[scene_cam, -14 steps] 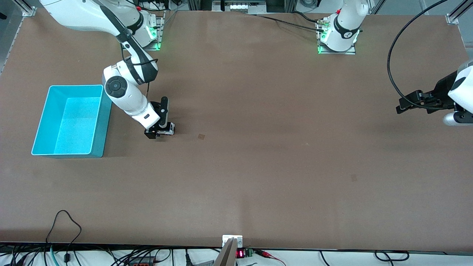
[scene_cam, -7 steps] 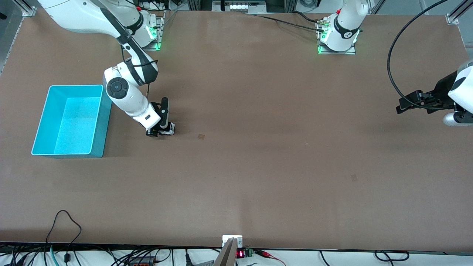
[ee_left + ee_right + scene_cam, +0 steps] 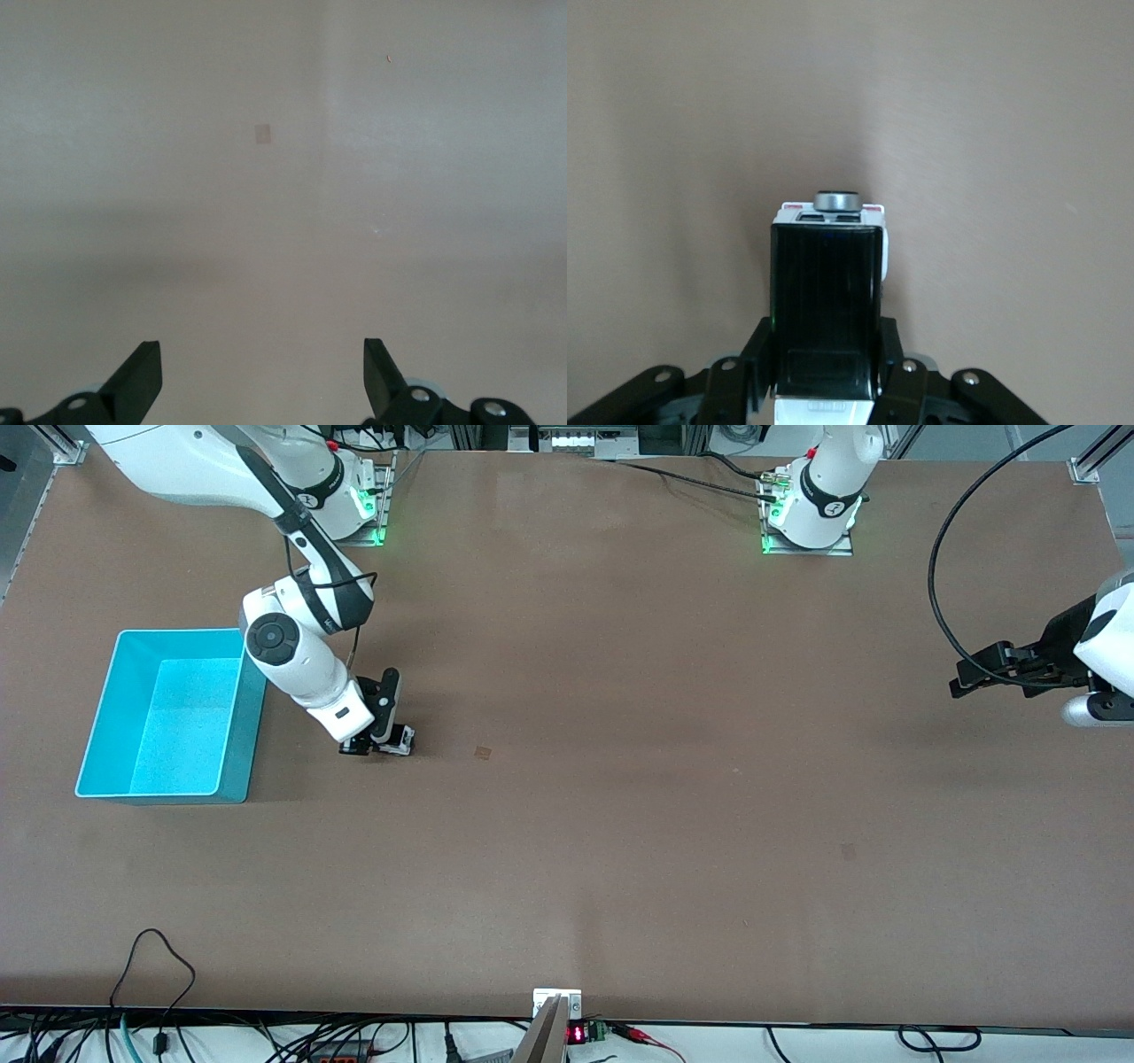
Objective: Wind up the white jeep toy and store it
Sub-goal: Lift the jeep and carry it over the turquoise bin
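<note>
White glossy arm shells w/ black joint bands, black tools, green base LEDs, black cables

A robotics lab — two white robot arms (image 3: pixel 292 646) are bolted on metal plates with green lights along the top of the frame. A broad brown table (image 3: pixel 620 824) fills the view, aluminium framing at the upper corners, cables (image 3: pixel 151 957) and a small red digital readout (image 3: pixel 576 1033) along the bottom edge.

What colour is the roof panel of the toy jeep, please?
Glossy black, on the white jeep toy gripped by the right tool; clearest in the right wrist view.
</note>
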You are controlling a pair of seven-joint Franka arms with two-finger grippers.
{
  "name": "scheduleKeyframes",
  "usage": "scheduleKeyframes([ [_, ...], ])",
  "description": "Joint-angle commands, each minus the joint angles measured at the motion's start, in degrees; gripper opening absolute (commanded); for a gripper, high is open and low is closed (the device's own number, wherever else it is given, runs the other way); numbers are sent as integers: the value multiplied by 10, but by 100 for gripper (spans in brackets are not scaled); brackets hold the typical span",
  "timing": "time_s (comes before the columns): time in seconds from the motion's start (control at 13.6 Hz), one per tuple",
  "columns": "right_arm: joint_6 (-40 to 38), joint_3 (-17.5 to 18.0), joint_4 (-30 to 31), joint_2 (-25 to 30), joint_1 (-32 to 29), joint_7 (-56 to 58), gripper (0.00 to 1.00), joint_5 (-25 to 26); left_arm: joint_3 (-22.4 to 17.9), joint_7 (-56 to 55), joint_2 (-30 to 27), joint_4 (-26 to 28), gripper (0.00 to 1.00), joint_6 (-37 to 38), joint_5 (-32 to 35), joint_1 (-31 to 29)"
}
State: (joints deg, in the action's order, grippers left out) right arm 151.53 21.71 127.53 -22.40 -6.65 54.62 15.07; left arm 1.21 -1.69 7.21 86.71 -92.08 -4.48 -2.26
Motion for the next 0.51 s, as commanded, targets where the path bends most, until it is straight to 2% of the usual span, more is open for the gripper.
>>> scheduleKeyframes([
  [0.0, -55, -2, -6, 59, -7, -81, 0, 8, -2, -2, -10, 6, 100, 1, 13, 5],
  [0.22, -97, -27, -9, 113, -16, -170, 0, 5, -2, -2, -10, 6, 100, 1, 13, 5],
  [0.44, -122, -76, -8, 154, -18, -225, 0, 4, -3, -2, -9, 6, 100, 1, 13, 4],
])
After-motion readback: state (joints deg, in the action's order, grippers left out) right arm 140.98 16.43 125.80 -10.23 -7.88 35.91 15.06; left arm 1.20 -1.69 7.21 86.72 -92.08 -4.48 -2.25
